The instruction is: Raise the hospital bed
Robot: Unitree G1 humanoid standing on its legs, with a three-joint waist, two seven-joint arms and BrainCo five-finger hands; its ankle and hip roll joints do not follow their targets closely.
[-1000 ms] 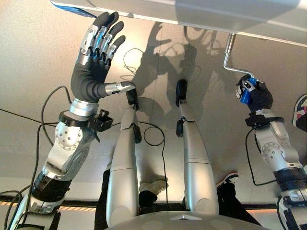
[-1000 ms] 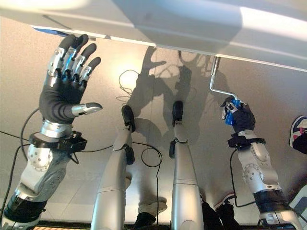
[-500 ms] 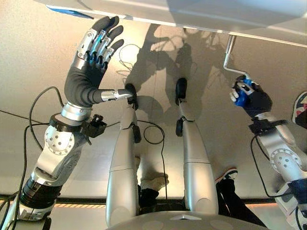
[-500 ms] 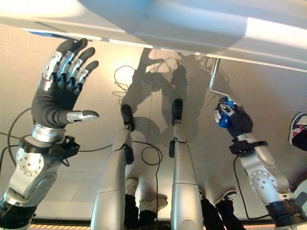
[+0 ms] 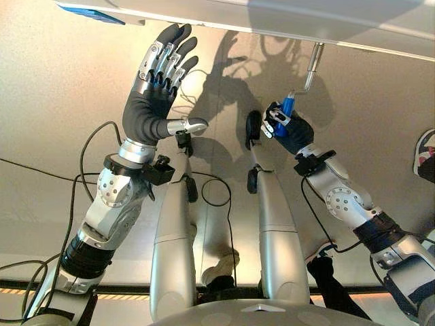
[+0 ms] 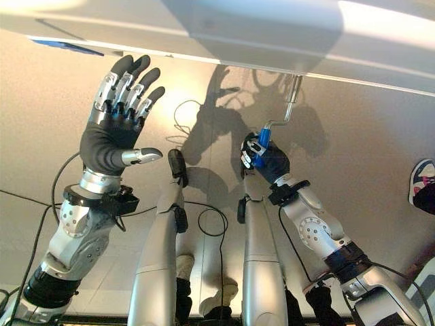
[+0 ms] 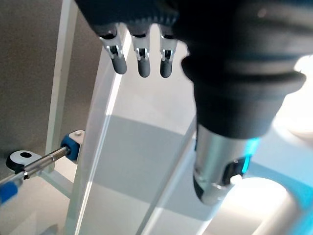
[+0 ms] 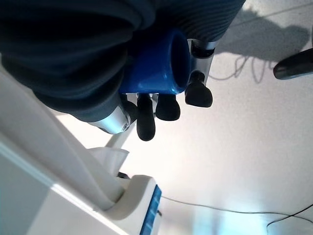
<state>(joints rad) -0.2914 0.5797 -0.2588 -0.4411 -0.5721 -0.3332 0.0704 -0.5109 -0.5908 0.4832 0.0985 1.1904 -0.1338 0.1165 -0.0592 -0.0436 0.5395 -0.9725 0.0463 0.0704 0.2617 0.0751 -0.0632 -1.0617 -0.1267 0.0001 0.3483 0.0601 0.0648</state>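
Observation:
The white foot end of the hospital bed [image 5: 285, 17] runs across the top of both eye views. A silver crank [image 5: 311, 64] hangs down from under it and ends in a blue handle [image 5: 284, 114]. My right hand [image 5: 289, 129] is shut on that blue handle [image 8: 156, 63], fingers curled round it in the right wrist view. My left hand [image 5: 158, 95] is raised just under the bed's edge, open, with fingers straight and thumb out to the side. The left wrist view shows its fingers [image 7: 139, 51] straight before the bed frame [image 7: 98, 147], with the crank shaft [image 7: 41, 159] to one side.
Beige floor [image 5: 54, 102] lies below. A person's shoe [image 5: 427, 155] shows at the right edge. A blue label [image 5: 92, 13] sits on the bed's edge above my left hand.
My right hand has swung the blue handle leftward, turning the crank from the right side toward the middle. My left hand has shifted slightly right and stays open.

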